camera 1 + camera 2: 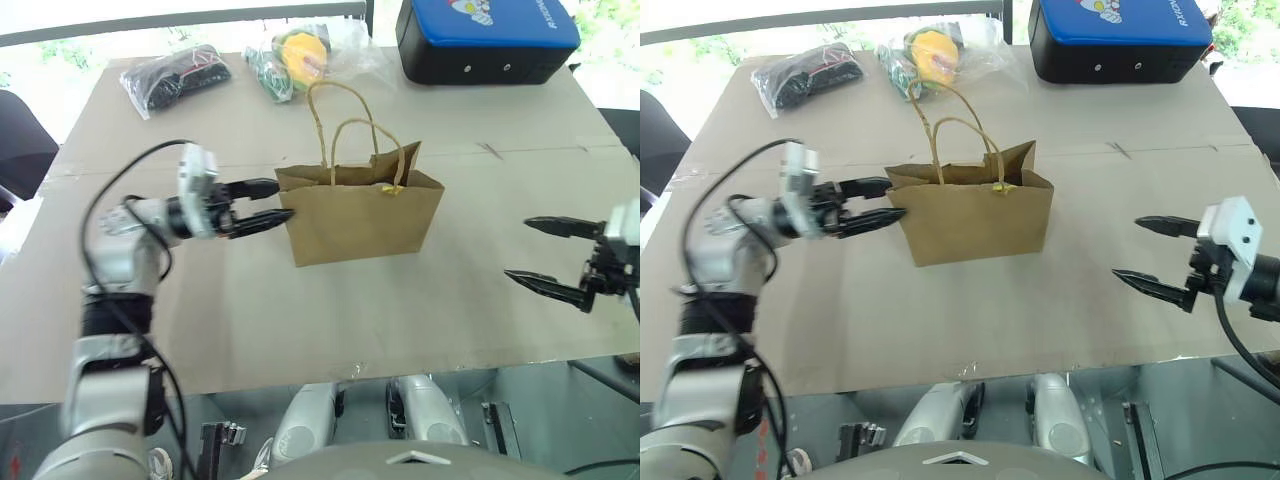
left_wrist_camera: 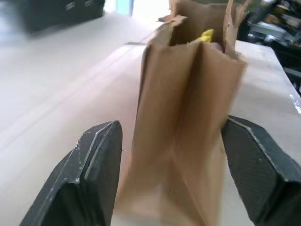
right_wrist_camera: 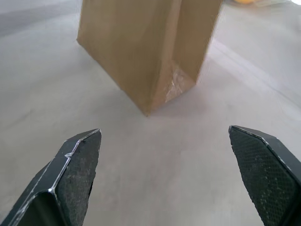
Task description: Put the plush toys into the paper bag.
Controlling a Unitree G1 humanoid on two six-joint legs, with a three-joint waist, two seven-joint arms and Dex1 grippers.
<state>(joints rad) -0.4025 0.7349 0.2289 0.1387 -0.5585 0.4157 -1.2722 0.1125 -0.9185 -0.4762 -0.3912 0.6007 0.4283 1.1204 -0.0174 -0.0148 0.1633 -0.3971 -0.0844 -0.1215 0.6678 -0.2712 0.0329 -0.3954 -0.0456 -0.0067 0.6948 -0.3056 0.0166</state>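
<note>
The brown paper bag (image 1: 360, 215) stands upright in the middle of the cardboard-covered table (image 1: 300, 320), handles up. A small yellow bit (image 1: 393, 188) shows at its mouth; the plush toys are otherwise hidden. My left gripper (image 1: 283, 200) is level at the bag's left end, open. In the left wrist view its fingers (image 2: 99, 160) stand wide on either side of the bag's narrow side (image 2: 188, 94). My right gripper (image 1: 517, 248) is open and holds nothing, well off to the right of the bag and pointing toward it (image 3: 141, 42).
At the table's far edge lie a black bundle in clear plastic (image 1: 175, 78), yellow-green things in clear wrap (image 1: 295, 55) and a blue-topped black case (image 1: 485, 40). Bare cardboard stretches between the bag and the right gripper and along the near edge.
</note>
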